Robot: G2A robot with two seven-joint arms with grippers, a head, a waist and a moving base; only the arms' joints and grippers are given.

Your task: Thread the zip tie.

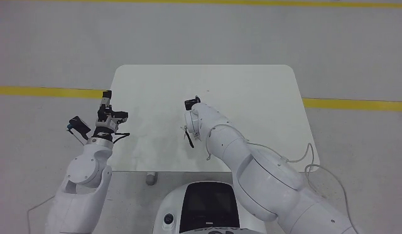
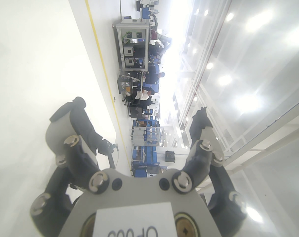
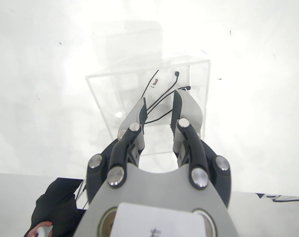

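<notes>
Right gripper (image 3: pixel 160 97) is hanging with its fingers only partly open, pinching nothing, tips poised over a clear box (image 3: pixel 102 104). Thin black zip ties (image 3: pixel 177 73) are lying inside that box, showing right between the fingers; whether a pad is touching one, I cannot tell. The box is sitting on the white table (image 1: pixel 251 96), under the right arm. Out at the table's left edge, the left gripper (image 2: pixel 139 107) is gaping open, holding nothing, pointing out toward the room.
</notes>
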